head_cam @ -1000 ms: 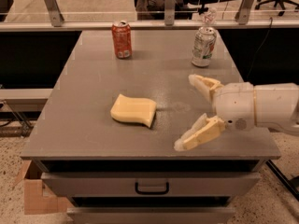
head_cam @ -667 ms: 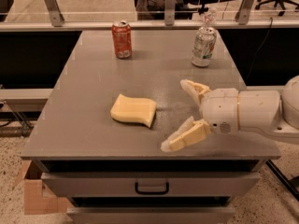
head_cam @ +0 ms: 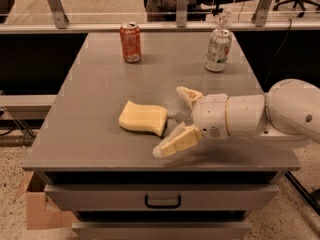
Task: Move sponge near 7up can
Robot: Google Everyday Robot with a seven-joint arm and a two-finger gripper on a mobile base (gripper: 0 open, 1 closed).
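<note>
The pale yellow sponge [head_cam: 143,118] lies flat on the grey table [head_cam: 100,84], left of centre near the front. The silver-white 7up can [head_cam: 218,49] stands upright at the back right. My gripper [head_cam: 172,120] comes in from the right on a white arm and is open. One finger [head_cam: 189,95] is behind the sponge's right end and the other [head_cam: 175,143] is in front of it. The sponge's right edge sits just at the mouth of the open fingers, not gripped.
A red-orange can [head_cam: 130,42] stands upright at the back left. A metal railing [head_cam: 160,26] runs behind the table. A drawer with a black handle [head_cam: 162,202] is below the front edge. A cardboard box [head_cam: 42,209] sits on the floor at left.
My gripper has moved left across the table toward the sponge, staying open. The sponge and both cans have not moved.
</note>
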